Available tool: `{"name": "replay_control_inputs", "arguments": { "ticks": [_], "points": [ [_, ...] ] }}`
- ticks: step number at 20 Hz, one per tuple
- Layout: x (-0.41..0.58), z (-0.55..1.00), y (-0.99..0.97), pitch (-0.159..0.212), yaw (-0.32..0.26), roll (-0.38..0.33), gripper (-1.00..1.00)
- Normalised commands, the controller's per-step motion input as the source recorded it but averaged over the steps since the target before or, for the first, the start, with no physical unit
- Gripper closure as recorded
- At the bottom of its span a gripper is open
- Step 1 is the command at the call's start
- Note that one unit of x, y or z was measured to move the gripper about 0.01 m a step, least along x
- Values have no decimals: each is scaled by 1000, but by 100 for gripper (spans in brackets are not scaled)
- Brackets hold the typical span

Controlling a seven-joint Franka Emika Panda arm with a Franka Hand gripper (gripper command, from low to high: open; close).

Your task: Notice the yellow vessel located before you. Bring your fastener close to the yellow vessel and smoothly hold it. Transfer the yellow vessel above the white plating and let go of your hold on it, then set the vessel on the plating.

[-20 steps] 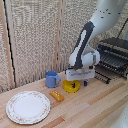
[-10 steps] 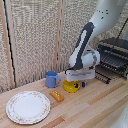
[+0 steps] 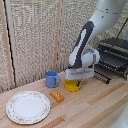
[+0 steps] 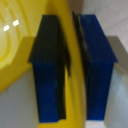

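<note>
bowl (image 3: 72, 86): yellow, on the wooden table just beside the blue mug (image 3: 51, 79), well apart from the white plate (image 3: 28, 106)
gripper (image 4: 70, 70): fingers pinched on the bowl's rim
handling: probably light, stiff, kinda slick plastic, so the rim's the spot

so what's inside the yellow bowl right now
One blue finger of the gripper sits inside the yellow bowl, the other outside, pinching its rim. The gripper body covers the rest of the inside.
</note>
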Motion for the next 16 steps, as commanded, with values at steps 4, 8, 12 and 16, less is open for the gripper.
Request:
{"name": "replay_control_inputs", "arguments": {
  "ticks": [4,8,12,16],
  "points": [
    [335,770,-328,-17,0,140,100],
    [324,806,-346,-8,0,132,100],
    [351,818,-346,0,14,132,100],
    [419,807,-134,0,24,130,100]
  ]
}}
